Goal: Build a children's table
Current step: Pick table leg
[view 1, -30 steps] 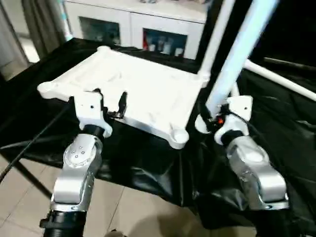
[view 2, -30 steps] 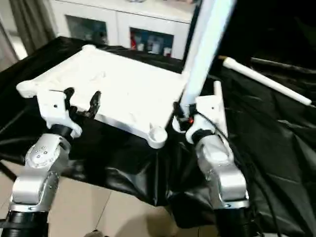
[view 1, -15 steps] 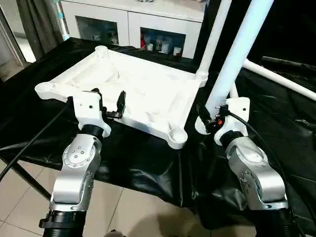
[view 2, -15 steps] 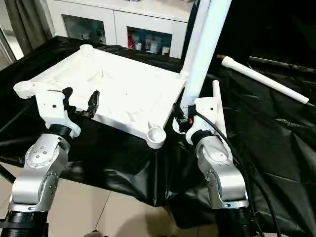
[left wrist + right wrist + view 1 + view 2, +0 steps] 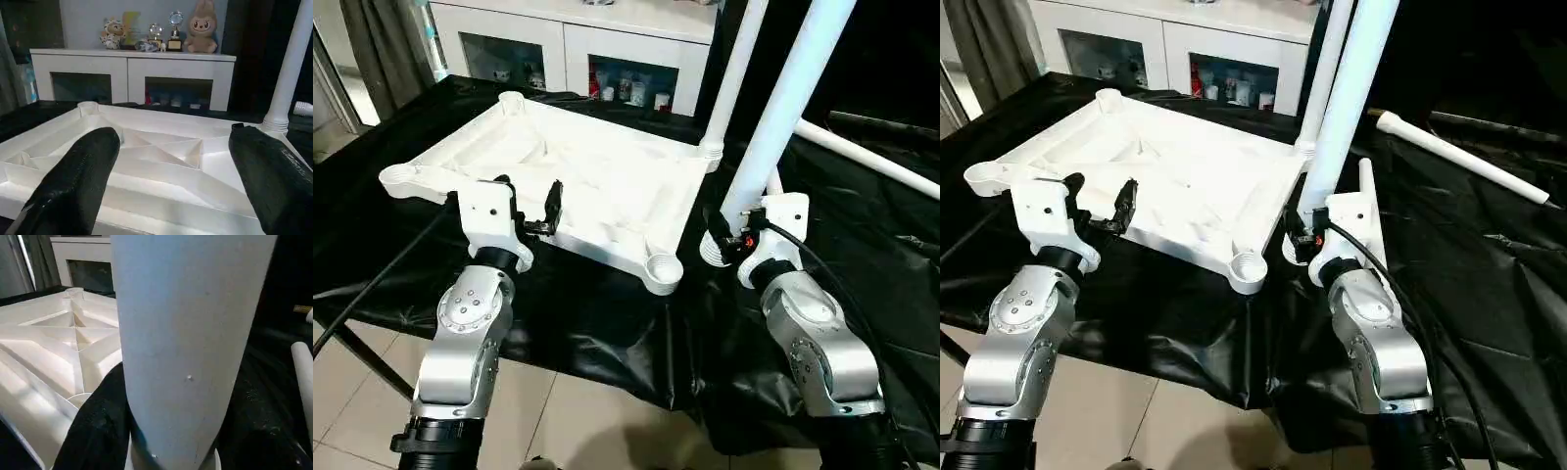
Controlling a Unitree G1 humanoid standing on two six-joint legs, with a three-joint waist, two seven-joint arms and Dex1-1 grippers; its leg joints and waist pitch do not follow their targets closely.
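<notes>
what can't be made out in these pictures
- Top of the held leg: cut off by the upper edge in both eye views.
- Its flared end: hidden behind the right pincer.
- Items in the cabinet: too small to tell.
- Fourth leg: cannot be found.

A black cloth [image 5: 607, 313] lies before a white cabinet [image 5: 578, 39] topped with trophies [image 5: 166, 36].

No readable text, label, brand, number or sign found in any view.
</notes>
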